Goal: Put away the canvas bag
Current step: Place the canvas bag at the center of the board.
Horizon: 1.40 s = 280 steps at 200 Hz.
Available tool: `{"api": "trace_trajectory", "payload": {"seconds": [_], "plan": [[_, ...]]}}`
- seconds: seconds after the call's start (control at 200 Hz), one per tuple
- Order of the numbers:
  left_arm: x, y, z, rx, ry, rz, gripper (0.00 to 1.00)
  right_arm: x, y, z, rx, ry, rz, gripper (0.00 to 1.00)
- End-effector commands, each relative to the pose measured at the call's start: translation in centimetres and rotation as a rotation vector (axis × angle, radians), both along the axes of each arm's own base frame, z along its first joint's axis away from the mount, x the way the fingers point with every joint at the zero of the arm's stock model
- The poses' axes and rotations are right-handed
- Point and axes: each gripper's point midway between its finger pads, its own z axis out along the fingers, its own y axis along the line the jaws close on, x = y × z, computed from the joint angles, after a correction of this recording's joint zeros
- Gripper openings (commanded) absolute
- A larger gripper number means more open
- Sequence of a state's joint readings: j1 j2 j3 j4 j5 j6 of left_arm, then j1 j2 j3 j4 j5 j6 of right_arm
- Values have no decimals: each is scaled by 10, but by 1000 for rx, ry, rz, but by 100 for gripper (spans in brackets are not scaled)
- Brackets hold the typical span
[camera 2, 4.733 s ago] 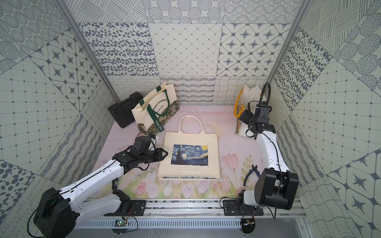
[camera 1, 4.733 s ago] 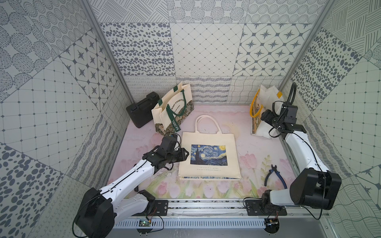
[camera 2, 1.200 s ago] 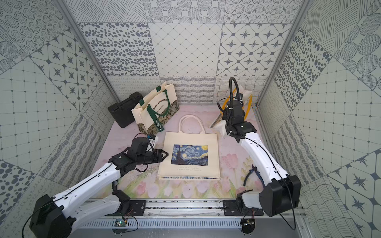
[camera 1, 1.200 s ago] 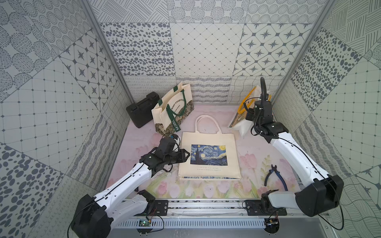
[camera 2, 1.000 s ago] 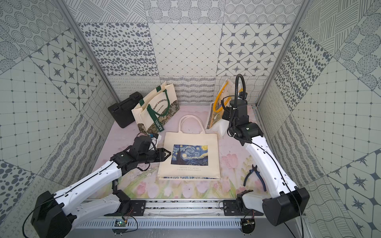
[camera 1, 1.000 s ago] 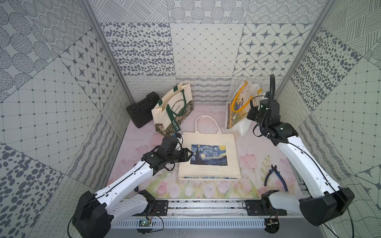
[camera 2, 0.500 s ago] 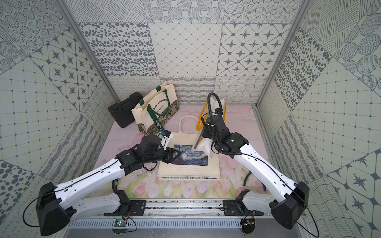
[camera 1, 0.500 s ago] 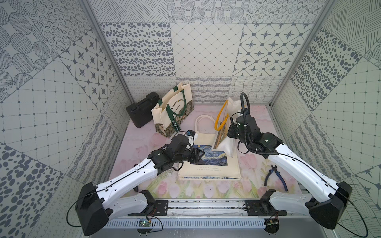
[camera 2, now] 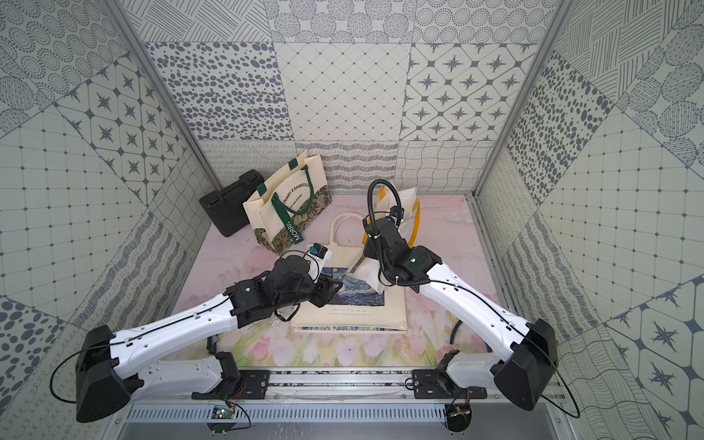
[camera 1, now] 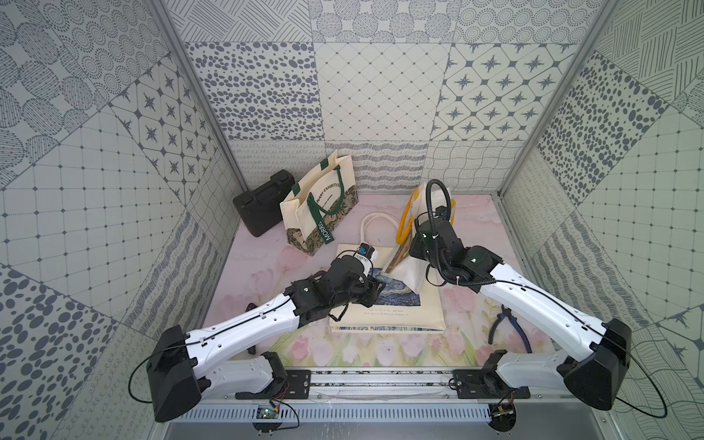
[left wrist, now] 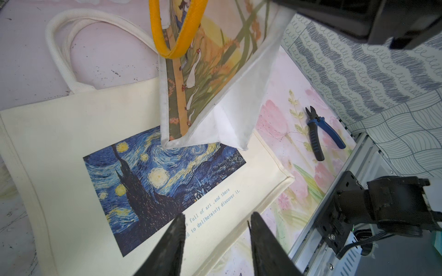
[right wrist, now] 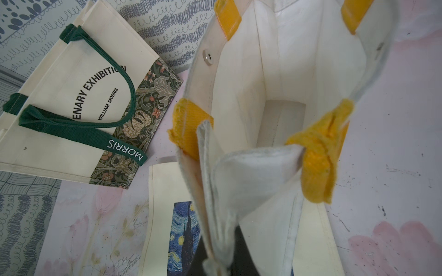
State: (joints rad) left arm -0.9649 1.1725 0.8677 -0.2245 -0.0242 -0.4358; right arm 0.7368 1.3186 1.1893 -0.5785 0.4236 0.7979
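Right pincer clenched on yellow-handled tote rim; left pincer released above flat canvas bag.

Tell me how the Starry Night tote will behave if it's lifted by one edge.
Probably floppy: the Starry Night tote lies flat as thin cloth, so it should drape and fold. Likely light; it looks empty. Its loose handles may trail, and the yellow-handled bag hanging over it could snag it.
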Motion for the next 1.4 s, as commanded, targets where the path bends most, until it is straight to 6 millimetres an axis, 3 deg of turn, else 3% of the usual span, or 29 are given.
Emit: {"api": "trace_trajectory", "payload": {"seconds": [0.0,0.295,0.495,0.655,0.815,0.951,1.166,1.396], "plan": [[17,-17,4,9,-95,-2,46,3,12,-9,39,37,-3,0],[27,-37,8,-28,-340,17,50,-2,43,-13,177,91,88,0],[33,-27,12,3,-395,57,57,-7,50,-15,225,101,113,0],[41,-10,18,24,-442,142,72,-11,59,-19,281,119,142,0],[41,-7,23,8,-482,144,75,-12,62,-28,311,150,130,0],[43,-6,20,4,-492,151,78,-12,71,-20,354,141,157,0],[45,-12,25,-28,-540,139,81,-15,83,-13,420,152,187,0],[62,-35,32,8,-589,129,82,-25,84,-15,467,180,203,0]]}}
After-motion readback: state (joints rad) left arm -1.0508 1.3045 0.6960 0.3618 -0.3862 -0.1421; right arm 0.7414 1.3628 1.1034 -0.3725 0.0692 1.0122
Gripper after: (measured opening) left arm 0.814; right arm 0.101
